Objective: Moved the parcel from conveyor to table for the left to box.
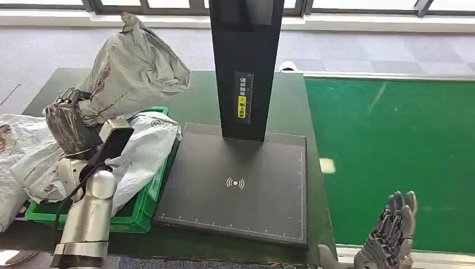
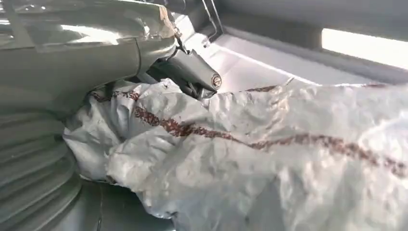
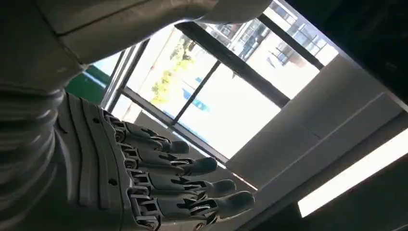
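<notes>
1. The dark green table point(image 1: 196, 106) stands left of the bright green conveyor point(image 1: 392, 157).
2. A black scanner stand point(image 1: 238, 185) sits on the table's right part.
3. The green box point(image 1: 143, 204) at near left is half hidden by white bags.
4. The grey parcel point(image 1: 134, 67) is raised above the box, gripped by the left hand point(image 1: 70, 126), whose fingers it mostly covers.
5. The right hand point(image 1: 392, 232) is empty and spread at near right, cut off by the frame.

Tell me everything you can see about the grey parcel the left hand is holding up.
The parcel is a crumpled grey plastic mailer bag, wrinkled and creased, with reddish-brown streaks across its skin, clearest in the left wrist view. The left hand grips its lower end and holds it raised above the green crate, its bulk rising up and away from the hand. Below it in the crate lie other whitish parcels; whether it touches them is unclear.
</notes>
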Tool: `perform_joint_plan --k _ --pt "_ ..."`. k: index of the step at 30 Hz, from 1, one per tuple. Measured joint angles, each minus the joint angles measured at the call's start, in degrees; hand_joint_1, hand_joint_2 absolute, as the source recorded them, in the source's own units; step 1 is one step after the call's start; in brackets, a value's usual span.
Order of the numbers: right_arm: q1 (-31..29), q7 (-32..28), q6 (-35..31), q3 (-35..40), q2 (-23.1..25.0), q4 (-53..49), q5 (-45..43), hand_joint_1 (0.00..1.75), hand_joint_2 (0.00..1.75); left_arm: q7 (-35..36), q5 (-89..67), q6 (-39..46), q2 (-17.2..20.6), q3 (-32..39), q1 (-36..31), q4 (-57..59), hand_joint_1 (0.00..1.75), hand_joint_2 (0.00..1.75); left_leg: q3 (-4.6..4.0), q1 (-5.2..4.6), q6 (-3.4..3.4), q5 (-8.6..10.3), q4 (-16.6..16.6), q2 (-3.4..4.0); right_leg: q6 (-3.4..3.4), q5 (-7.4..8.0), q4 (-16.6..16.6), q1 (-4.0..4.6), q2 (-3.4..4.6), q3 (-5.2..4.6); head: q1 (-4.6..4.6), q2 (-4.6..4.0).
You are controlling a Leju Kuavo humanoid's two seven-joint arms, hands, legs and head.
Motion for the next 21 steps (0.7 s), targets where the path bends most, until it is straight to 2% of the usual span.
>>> perform_joint_plan --k 4,8,15,19,21 --pt "0.48 0.0 0.0 -0.42 0.15 -0.44 -0.04 0.0 1.75 4.01 -8.86 2.43 0.46 0.83 -1.84 5.18 1.75 1.75 -0.01 0.0 0.0 0.0 0.0 -0.02 0.0 -0.01 -0.01 0.0 -0.03 0.02 0.0 0.0" --pt "0.59 0.0 0.0 -1.09 0.2 -0.44 -0.85 0.0 1.75 9.35 -16.04 -1.11 1.0 0.94 -4.51 13.6 1.75 1.75 -0.01 0.0 0.0 0.0 0.0 -0.03 0.01 -0.01 -0.01 0.0 -0.05 0.03 0.0 0.0" --pt "-0.23 0.0 0.02 -1.49 0.17 -0.87 -1.59 0.0 1.75 7.93 -15.47 -1.92 1.79 0.96 -9.85 29.62 1.75 1.75 -0.01 0.0 -0.02 0.02 0.0 -0.02 0.0 0.04 0.01 0.0 -0.02 0.03 0.0 0.0" --pt "-0.85 0.07 0.02 -0.35 0.26 -0.83 -0.31 0.0 1.75 8.5 -14.99 -2.42 2.93 1.18 -9.47 31.76 1.75 1.75 -0.02 0.0 -0.04 0.01 -0.01 0.0 -0.01 0.03 0.05 0.0 0.0 0.02 0.0 0.0" --pt "-1.41 1.94 0.13 0.7 0.24 -0.83 -0.02 0.0 1.75 9.47 -15.47 -3.7 3.26 1.86 -7.53 29.98 1.75 1.75 -0.02 0.01 -0.07 -0.01 -0.01 0.02 -0.04 0.01 0.05 0.01 0.07 -0.03 0.0 0.0"
